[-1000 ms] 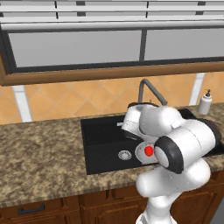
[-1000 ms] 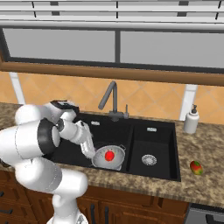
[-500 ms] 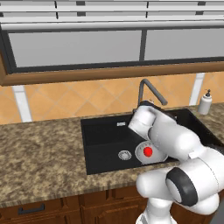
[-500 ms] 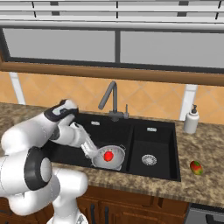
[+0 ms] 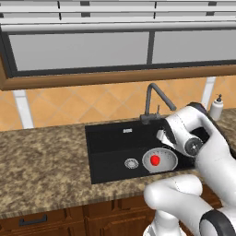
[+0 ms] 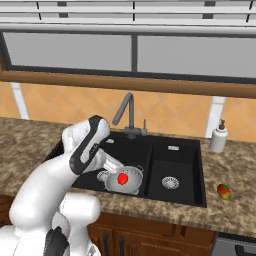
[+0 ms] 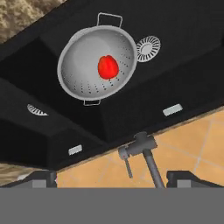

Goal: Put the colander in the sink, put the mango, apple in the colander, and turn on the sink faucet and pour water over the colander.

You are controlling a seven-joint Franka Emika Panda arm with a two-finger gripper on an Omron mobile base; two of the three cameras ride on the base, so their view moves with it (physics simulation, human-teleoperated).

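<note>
Currently: colander (image 7: pixel 96 65) being kept in sink (image 6: pixel 185 165), apple (image 7: pixel 107 67) being held inside it; mango (image 6: pixel 224 191) being left on tabletop (image 6: pixel 240 200); tool (image 7: pixel 111 178) being held wide open, empty, above sink.

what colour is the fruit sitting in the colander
Bright red: the apple in the silver colander, clearest in the hand view.

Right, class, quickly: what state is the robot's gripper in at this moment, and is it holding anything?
Gripper: open and empty, above the sink; the apple lies in the colander.
</note>
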